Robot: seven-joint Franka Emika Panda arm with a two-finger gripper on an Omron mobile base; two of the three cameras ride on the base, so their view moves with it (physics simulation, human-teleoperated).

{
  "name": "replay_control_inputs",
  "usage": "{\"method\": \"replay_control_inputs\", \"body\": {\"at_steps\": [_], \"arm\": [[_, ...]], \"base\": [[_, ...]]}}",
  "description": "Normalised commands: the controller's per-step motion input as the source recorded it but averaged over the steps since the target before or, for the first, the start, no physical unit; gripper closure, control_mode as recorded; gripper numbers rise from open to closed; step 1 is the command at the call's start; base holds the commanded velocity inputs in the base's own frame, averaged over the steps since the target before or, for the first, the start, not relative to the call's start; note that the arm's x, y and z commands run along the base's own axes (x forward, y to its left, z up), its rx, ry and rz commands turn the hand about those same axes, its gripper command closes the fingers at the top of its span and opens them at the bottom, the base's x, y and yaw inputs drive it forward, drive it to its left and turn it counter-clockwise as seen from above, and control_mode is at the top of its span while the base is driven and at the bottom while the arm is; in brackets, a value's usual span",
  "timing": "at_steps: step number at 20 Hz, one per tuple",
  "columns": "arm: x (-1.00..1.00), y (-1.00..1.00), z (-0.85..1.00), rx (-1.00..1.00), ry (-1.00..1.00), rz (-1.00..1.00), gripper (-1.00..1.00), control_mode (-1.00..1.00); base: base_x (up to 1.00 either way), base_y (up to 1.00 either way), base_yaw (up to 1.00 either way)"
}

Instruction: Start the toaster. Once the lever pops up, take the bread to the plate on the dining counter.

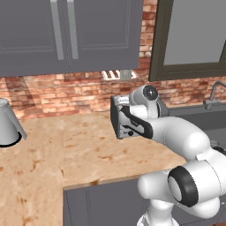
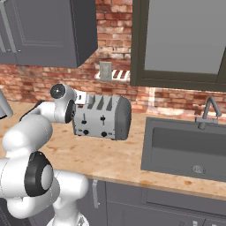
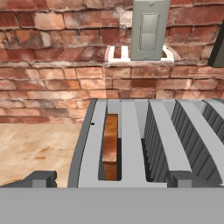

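1. Above the toaster point(image 3: 144, 144) hangs the claw point(image 3: 111, 179), its two dark finger tips point(image 3: 41, 178) spread wide, one at each side of the near edge of the toaster's top, and nothing is held between them.
2. From the hand view I cannot tell whether the tips touch the toaster's housing or stand just clear of it.
3. Just ahead of the claw, between the two tips and nearer the left one, the bread point(image 3: 111, 146) stands on edge, sunk in the left slot, its tan face and darker crust showing.
4. Right of the bread, the second slot lies open and dark.
5. Seen from the right base view, the toaster point(image 2: 102, 117) sits on the desk point(image 2: 110, 159) against the brick wall point(image 2: 44, 79), with the arm's wrist at its left end.
6. Counts: one toaster with four slots, one slice of bread, two small dark levers point(image 2: 103, 120) and two knobs point(image 2: 104, 133) on the toaster's front.
7. Further right of the claw, a sink point(image 2: 185, 148) with one tap point(image 2: 207, 112) is let into the desk.
8. Beyond the claw, one grey light switch point(image 3: 150, 29) is fixed to the bricks.
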Motion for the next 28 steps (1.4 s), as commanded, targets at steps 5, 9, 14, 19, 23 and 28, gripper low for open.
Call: {"method": "replay_control_inputs", "body": {"at_steps": [5,9,14,19,23,28], "arm": [[0.00,0.00,0.00,0.00,0.00,0.00,-1.00,-1.00],[0.00,0.00,0.00,0.00,0.00,0.00,-1.00,-1.00],[0.00,0.00,0.00,0.00,0.00,0.00,-1.00,-1.00],[0.00,0.00,0.00,0.00,0.00,0.00,-1.00,-1.00],[0.00,0.00,0.00,0.00,0.00,0.00,-1.00,-1.00],[0.00,0.00,0.00,0.00,0.00,0.00,-1.00,-1.00]], "base": [[0.00,0.00,0.00],[0.00,0.00,0.00],[0.00,0.00,0.00],[0.00,0.00,0.00],[0.00,0.00,0.00],[0.00,0.00,0.00]]}}
